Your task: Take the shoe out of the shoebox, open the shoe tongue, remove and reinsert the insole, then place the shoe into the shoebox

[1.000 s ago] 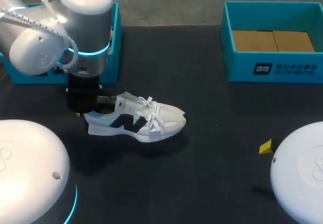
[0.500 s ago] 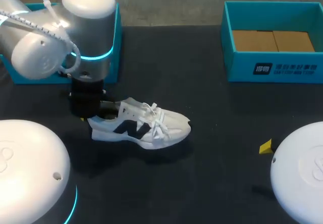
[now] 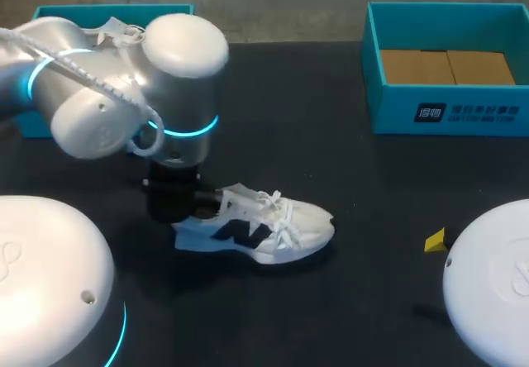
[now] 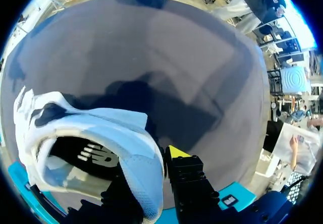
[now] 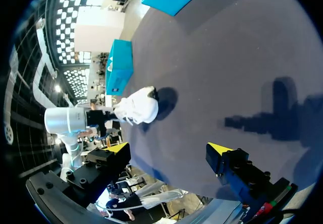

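A white sneaker (image 3: 256, 226) with a dark side logo and white laces lies toe to the right, low over the dark table (image 3: 331, 152) left of centre. My left gripper (image 3: 175, 206) is at its heel, mostly hidden under the wrist. In the left wrist view the left gripper (image 4: 151, 166) is shut on the padded heel collar (image 4: 144, 153); one yellow fingertip (image 4: 176, 152) shows outside the heel, the other is hidden inside the shoe (image 4: 75, 133). My right gripper (image 5: 169, 148) stands open and empty near the right front, far from the shoe (image 5: 137, 108).
A teal box (image 3: 446, 111) with a cardboard floor stands at the back right. Another teal box (image 3: 107, 11) sits at the back left, partly behind my left arm (image 3: 124, 94). A yellow fingertip (image 3: 436, 240) of my right gripper shows at the right.
My left arm has carried the sneaker by its heel to the right and a little toward the front. The right arm has stayed still.
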You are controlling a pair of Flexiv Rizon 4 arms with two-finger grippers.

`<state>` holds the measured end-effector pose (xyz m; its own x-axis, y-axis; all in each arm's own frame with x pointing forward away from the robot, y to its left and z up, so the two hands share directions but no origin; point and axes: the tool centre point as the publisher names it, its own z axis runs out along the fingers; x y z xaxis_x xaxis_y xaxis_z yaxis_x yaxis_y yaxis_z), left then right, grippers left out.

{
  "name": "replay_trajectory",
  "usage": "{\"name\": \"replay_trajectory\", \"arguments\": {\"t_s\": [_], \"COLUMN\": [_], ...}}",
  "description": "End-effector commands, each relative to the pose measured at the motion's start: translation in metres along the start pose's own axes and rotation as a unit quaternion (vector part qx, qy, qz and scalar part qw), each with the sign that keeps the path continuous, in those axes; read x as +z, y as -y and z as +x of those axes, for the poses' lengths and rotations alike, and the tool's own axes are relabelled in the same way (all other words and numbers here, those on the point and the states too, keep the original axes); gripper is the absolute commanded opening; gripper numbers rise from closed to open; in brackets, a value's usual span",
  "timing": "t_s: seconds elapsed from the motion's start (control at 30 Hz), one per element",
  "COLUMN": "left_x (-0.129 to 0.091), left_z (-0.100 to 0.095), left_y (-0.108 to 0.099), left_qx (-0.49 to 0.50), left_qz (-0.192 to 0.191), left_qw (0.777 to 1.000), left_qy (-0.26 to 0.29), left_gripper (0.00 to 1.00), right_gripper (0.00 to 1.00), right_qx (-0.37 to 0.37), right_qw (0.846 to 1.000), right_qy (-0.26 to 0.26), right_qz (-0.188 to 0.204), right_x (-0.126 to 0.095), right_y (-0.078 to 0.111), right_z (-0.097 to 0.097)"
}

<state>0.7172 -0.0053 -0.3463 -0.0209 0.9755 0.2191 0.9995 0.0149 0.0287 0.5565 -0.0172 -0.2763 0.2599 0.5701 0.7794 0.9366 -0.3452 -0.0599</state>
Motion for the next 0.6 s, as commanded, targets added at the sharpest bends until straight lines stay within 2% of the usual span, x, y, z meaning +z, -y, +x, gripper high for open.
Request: {"name": "replay_trajectory", "arguments": {"t_s": [0.03, 0.4, 0.6], "left_x": [0.007, 0.019, 0.025], "left_z": [-0.018, -0.042, -0.051], "left_y": [-0.011, -0.025, -0.025], "left_qx": [-0.003, -0.002, -0.002], "left_qz": [0.011, 0.010, 0.005], "left_qw": [1.000, 1.000, 1.000], "left_qy": [-0.006, -0.001, -0.003], "left_gripper": [0.00, 0.00, 0.00], "right_gripper": [1.00, 1.00, 1.00], "right_qx": [0.000, 0.000, 0.000], "right_qw": [1.000, 1.000, 1.000], "right_qy": [0.002, 0.002, 0.002], "right_qz": [-0.002, -0.002, -0.002], "right_x": [0.000, 0.000, 0.000], "right_y": [0.002, 0.002, 0.002], "right_z": [0.001, 0.001, 0.001]}}
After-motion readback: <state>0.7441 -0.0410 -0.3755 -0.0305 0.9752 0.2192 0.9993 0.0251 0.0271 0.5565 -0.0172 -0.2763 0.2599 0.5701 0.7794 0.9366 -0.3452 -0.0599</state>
